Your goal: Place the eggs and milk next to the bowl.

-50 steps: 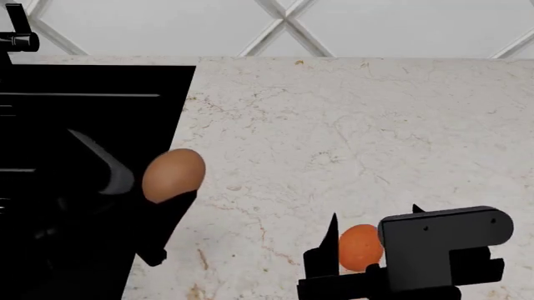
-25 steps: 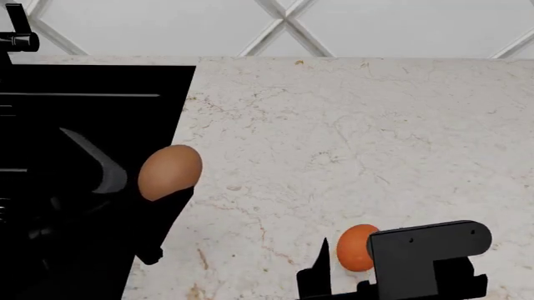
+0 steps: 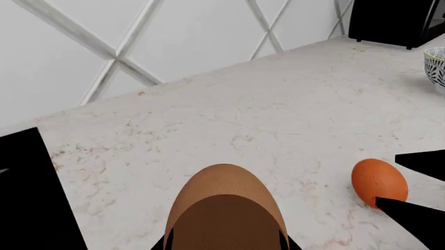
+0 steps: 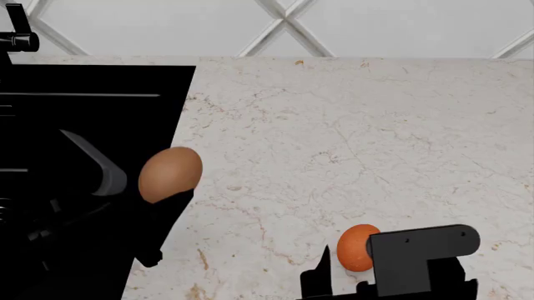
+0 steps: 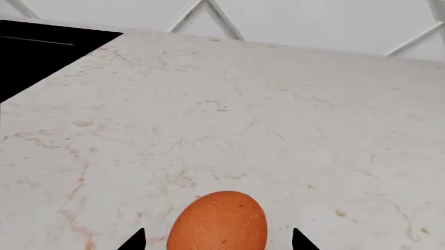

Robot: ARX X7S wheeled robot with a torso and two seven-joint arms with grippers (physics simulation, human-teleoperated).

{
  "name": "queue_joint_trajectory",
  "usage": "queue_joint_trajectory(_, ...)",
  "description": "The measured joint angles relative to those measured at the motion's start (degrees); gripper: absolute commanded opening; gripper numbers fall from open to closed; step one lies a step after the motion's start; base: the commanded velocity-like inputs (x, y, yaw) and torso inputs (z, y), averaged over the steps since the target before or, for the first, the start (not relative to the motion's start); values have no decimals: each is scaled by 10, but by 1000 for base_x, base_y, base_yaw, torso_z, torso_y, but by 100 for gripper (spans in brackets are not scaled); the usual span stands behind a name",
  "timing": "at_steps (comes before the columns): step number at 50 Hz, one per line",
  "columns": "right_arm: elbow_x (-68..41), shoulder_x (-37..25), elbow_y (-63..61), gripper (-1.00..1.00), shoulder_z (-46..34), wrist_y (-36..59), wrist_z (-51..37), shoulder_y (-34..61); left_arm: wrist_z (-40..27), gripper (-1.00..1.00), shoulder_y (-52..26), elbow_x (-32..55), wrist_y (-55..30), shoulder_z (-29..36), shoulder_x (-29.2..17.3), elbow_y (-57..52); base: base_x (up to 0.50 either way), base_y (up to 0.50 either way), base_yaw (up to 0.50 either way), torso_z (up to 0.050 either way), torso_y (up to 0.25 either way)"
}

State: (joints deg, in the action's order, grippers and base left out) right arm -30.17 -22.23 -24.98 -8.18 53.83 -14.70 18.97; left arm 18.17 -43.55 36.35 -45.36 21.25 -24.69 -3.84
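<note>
Far left in head view: black sink [image 4: 92,94], flush against the marble counter [image 4: 359,144]. Tiled wall [image 4: 276,25] runs behind both.

Left gripper [image 4: 154,190] sits over the sink/counter seam, closed on the brown egg [image 4: 170,174]. Egg is off the surface, pinched between the fingers, top half sticking out. Left wrist view confirms: brown egg [image 3: 226,208] fills the jaw gap, dark finger edges tight on both sides.

Orange egg [image 4: 357,247] lies on the counter near the front edge, well right of the brown one. Right gripper [image 4: 354,272] is down around it, one fingertip [image 4: 324,269] on its left, the gripper body covering its right side. In right wrist view the orange egg [image 5: 218,222] sits centred between the two tips with a visible gap on each side, so the jaws are open and not touching the egg.

Bowl [image 3: 436,65]: only a sliver of patterned rim at the edge of left wrist view, on the counter well apart from both eggs. Milk isn't in any view.
</note>
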Motion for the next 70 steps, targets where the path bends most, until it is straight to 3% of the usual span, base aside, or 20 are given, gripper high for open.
queue_joint_trajectory(28, 17, 10, 102, 100, -28, -50, 30, 29, 0, -100, 4, -2, 4, 7, -5, 8, 0, 0, 0, 0, 0)
queue_joint_trajectory(29, 17, 10, 103, -100, -29, -51, 30, 30, 0, -100, 3, -2, 5, 7, -5, 8, 0, 0, 0, 0, 0)
queue_joint_trajectory(53, 7, 2, 87, -100, -32, -49, 16, 32, -6, -100, 5, -3, 12, 10, -2, 14, 0, 0, 0, 0, 0)
queue_joint_trajectory(70, 18, -18, 10, -100, -23, -57, -4, 81, -132, -100, 57, 16, -1, -60, 6, -108, 0, 0, 0, 0, 0)
